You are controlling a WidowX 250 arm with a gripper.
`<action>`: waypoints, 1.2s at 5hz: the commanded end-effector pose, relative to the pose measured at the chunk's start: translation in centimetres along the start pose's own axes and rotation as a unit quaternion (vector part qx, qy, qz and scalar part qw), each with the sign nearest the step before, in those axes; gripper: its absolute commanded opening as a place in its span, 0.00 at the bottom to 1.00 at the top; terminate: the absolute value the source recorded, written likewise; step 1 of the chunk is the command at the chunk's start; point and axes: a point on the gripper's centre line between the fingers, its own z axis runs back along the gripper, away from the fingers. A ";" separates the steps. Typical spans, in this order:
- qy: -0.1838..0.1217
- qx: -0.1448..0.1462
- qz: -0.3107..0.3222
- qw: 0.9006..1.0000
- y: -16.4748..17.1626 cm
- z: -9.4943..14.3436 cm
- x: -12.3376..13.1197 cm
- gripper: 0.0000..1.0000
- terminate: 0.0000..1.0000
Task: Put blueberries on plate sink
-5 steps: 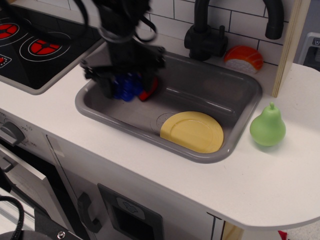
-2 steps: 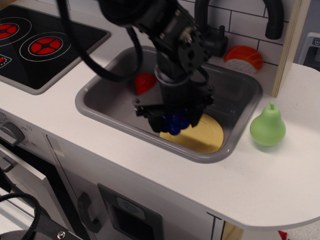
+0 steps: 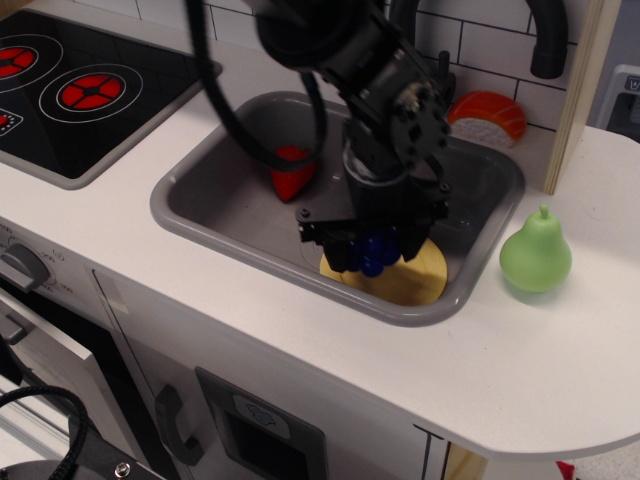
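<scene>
The dark-blue blueberries (image 3: 376, 252) are held between the black fingers of my gripper (image 3: 374, 248), which is shut on them. The gripper hangs low over the left part of the pale-yellow plate (image 3: 418, 276), which lies in the front right of the grey sink (image 3: 205, 215). Much of the plate is hidden behind the gripper. I cannot tell whether the blueberries touch the plate.
A red strawberry (image 3: 292, 172) lies in the sink's left part. A green pear (image 3: 536, 254) stands on the white counter right of the sink. An orange sushi toy (image 3: 486, 117) sits behind the sink by the black faucet (image 3: 412, 40). The black stovetop (image 3: 70, 90) is at the far left.
The gripper carried the blueberries from the sink's left part, beside the strawberry, rightward to over the plate. In the last step it shifted a little further right and down.
</scene>
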 end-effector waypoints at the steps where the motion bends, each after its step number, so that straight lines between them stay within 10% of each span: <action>1: -0.011 -0.005 0.018 1.000 -1.2 0.6 1.0 1.00 0.00; 6: -0.034 -0.063 0.054 0.996 -1.1 6.3 2.9 1.00 0.00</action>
